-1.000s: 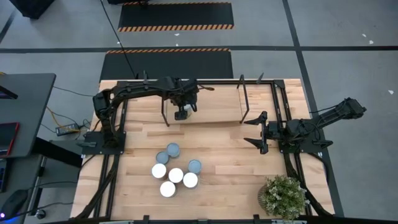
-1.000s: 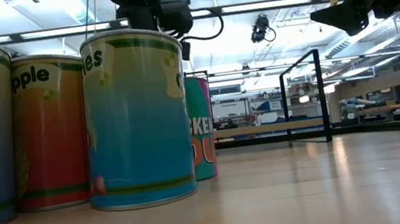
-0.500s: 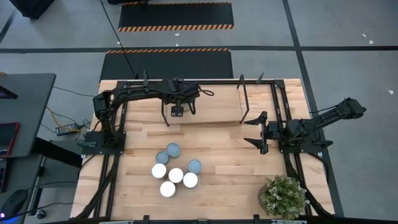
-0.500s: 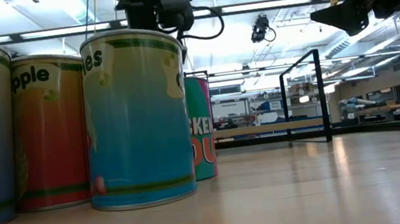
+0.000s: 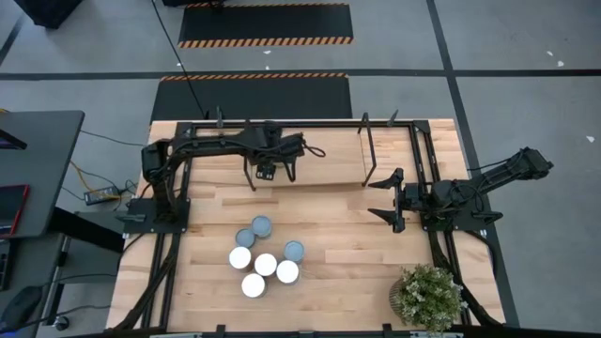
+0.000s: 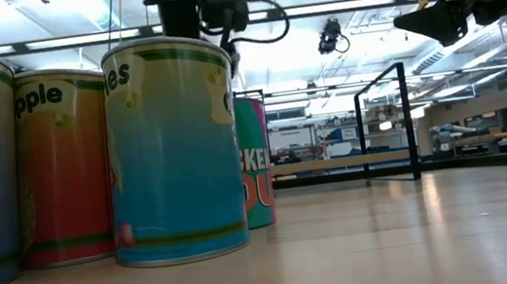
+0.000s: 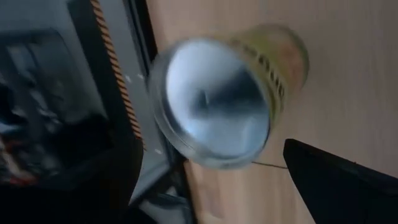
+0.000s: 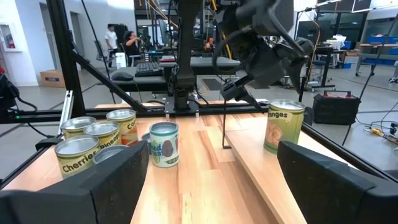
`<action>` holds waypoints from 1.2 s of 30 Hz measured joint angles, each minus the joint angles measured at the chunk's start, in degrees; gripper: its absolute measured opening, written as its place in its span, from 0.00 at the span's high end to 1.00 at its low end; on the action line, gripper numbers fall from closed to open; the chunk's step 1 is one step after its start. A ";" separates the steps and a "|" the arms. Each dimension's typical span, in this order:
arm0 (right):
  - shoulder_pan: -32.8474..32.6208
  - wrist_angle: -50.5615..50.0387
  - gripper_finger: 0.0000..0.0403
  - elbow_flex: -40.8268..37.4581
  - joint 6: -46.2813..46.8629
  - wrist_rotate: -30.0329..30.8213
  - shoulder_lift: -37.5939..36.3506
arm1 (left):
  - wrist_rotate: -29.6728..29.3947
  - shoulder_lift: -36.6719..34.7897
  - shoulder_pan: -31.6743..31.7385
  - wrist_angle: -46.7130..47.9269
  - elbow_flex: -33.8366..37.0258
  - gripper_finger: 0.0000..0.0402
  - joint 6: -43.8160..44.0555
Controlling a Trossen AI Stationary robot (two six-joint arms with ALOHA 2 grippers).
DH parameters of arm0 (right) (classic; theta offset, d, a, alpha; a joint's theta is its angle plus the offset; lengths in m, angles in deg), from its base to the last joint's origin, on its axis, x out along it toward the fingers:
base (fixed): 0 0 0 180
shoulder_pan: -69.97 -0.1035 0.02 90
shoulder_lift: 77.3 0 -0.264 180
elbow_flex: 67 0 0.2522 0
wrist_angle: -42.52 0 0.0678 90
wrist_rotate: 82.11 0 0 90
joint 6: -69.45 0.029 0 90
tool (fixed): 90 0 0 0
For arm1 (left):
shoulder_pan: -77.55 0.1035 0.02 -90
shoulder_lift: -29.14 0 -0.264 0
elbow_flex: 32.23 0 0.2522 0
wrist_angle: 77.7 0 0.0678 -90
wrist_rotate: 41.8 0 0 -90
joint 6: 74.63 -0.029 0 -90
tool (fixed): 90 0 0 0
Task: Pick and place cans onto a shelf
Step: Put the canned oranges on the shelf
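Note:
Several cans stand upright in a cluster on the table's near middle; they fill the left of the low view. One more can, yellow-green with a silver top, stands upright on the shelf, a light-wood board between black rod uprights at the table's far side. My left gripper hangs open just above this can and a little beside it, clear of it; my arm hides the can in the high view. My right gripper waits open at the table's right.
A potted plant stands at the near right corner. Black frame rails run along the table's sides and far edge. The shelf's uprights stand on either side of the placed can. People and desks show in the room behind.
My left gripper has risen over the shelf and shifted slightly toward the table's left. The can's white top, which showed beside the fingers a second ago in the high view, is now hidden under the arm.

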 joint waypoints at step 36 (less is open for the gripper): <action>-0.04 1.14 0.10 0.00 0.09 -0.03 1.66 | -5.11 5.01 1.97 -13.48 1.31 0.04 -2.81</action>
